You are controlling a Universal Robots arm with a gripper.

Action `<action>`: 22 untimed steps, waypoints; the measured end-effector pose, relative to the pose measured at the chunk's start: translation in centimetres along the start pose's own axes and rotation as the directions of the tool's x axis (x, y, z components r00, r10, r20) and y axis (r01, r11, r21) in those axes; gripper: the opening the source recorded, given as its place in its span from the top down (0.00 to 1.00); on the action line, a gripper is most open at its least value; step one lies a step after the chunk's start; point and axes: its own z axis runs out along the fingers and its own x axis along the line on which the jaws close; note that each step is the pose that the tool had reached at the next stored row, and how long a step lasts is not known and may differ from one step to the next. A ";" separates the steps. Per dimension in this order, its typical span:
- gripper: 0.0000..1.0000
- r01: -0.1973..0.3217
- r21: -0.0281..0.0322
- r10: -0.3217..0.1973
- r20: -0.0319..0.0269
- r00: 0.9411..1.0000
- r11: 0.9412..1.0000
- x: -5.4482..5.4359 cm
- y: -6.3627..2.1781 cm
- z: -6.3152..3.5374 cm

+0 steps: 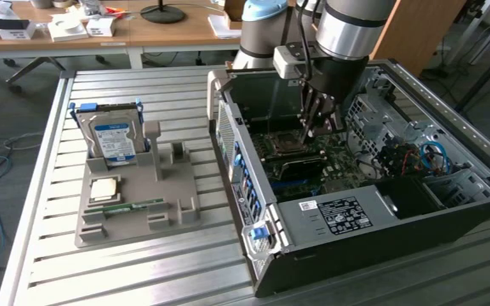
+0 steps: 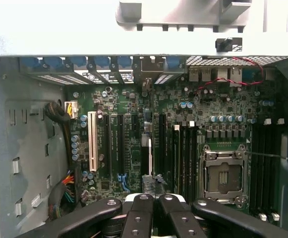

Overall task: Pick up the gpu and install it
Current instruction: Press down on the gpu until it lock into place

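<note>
Slatted table, open computer case holding motherboard

The open computer case lies on the slatted table, at the exterior view's right. The parts tray lies beside it, at the exterior view's left. In the tray, the hard drive stands at the far end, with the processor chip and the memory stick nearer. The gripper hangs inside the case, above the motherboard.
</note>
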 end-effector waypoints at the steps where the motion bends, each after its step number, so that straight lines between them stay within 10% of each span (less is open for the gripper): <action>1: 0.89 0.000 0.000 0.000 0.000 1.000 1.000 0.0 0.00 0.00; 22: 0.89 0.000 0.000 0.000 0.000 1.000 1.000 -0.5 0.06 0.24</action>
